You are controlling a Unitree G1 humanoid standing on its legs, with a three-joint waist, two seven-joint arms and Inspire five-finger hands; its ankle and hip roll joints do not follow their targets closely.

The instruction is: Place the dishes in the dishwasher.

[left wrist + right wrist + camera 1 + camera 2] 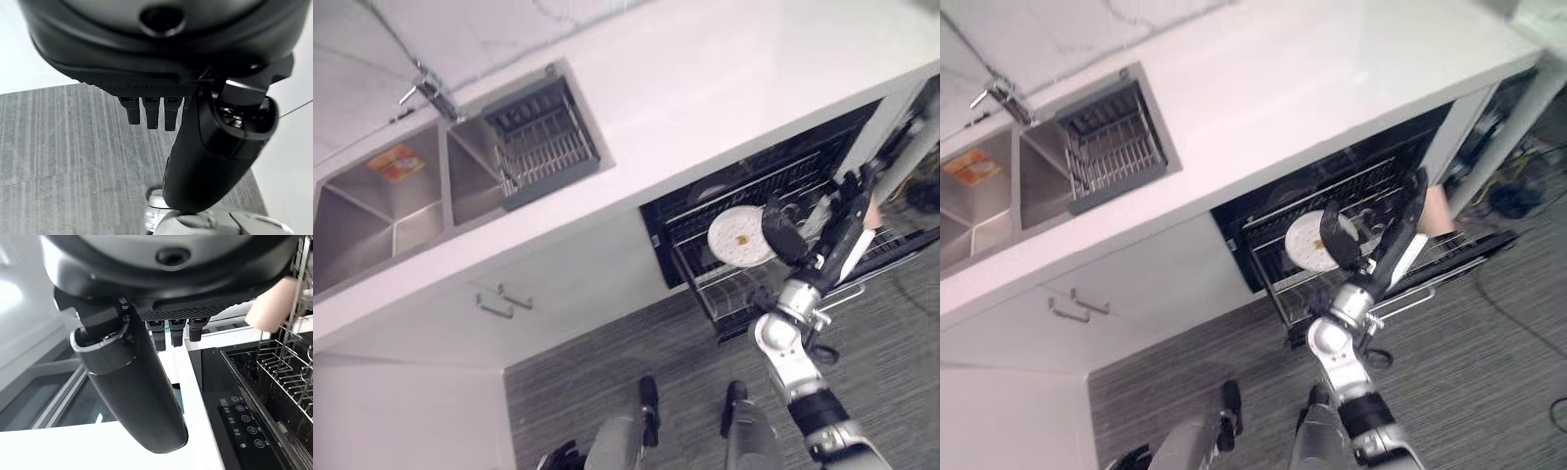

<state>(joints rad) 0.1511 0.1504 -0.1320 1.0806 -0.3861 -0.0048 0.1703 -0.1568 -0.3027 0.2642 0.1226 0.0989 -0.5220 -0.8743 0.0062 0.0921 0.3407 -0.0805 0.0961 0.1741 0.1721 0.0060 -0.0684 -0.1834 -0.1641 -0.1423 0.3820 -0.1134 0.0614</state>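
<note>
Item, task object: white plate [736, 238], round, small tan mark at centre; lying face up in the pulled-out wire rack [705, 284] of the dishwasher [773, 157]

Location of dishwasher: under the white countertop [724, 88], door down, rack drawn forward over the grey striped floor [607, 362]; control panel [242, 423] with round buttons along the door's top edge, as seen in the right wrist view

Right hand [832, 227]: reaching in from the lower right, raised over the rack just beside the plate; fingers straight and spread loosely, thumb [132, 382] standing out apart from them, nothing gripped between; thumb overlapping the plate's right edge in both head views, contact not determinable

Left hand [161, 49]: hanging over the grey floor, fingers relaxed and uncurled, thumb [210, 156] free, holding nothing

Pale pink shape [274, 308]: against the rack wires beyond the right hand's fingers; nature not determinable

Surroundings, left of the dishwasher: double steel sink [372, 206] sunk in the countertop, orange label [396, 162] on its far wall; dark wire drainer basket [543, 142] seated in the basin nearest the dishwasher; chrome tap [431, 93] at the back between basins; white cabinet front below with two small metal handles [504, 301]
</note>
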